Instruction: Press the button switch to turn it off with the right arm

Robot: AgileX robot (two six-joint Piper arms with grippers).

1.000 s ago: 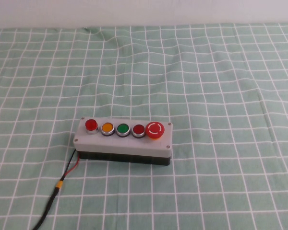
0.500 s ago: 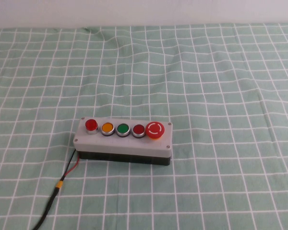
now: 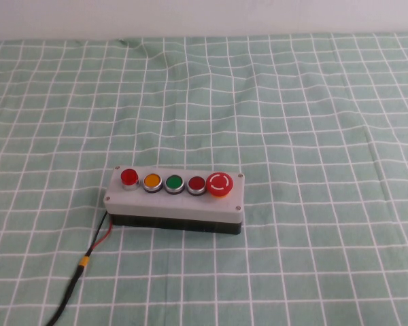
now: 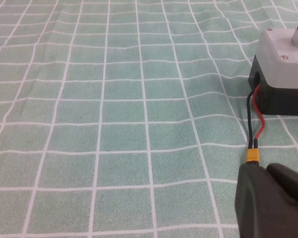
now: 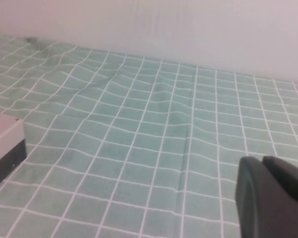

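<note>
surface: a green cloth [image 3: 313, 122] with a white grid covers the whole table, lightly rumpled toward the far edge. behind it, a plain pale wall [image 3: 204, 15].

left to right in the high view: a red-black cable [image 3: 88, 255] with an orange connector runs from the near-left edge up to the left end of the button switch [image 3: 175, 200]. the switch is an oblong light-grey box on a black base, lying flat on the cloth left of centre and toward the near side. along its top: red lamp [image 3: 129, 177], orange button [image 3: 152, 182], green button [image 3: 173, 183], red button [image 3: 196, 183], large red mushroom button [image 3: 219, 183]. nothing stands on or touches it, and the cloth to its right holds only folds.

neither arm enters the high view (a small dark shape sits at the bottom-left corner, too little to identify).

left wrist view: the left gripper [image 4: 270, 203] shows as a dark body just beside the cable's orange connector, close to the lamp end of the switch; whether it is wide or narrow cannot be told.

right wrist view: the right gripper [image 5: 273, 198] shows as a dark blurred mass over bare cloth, well apart from the switch, of which only the mushroom end is seen; its opening likewise cannot be told.
</note>
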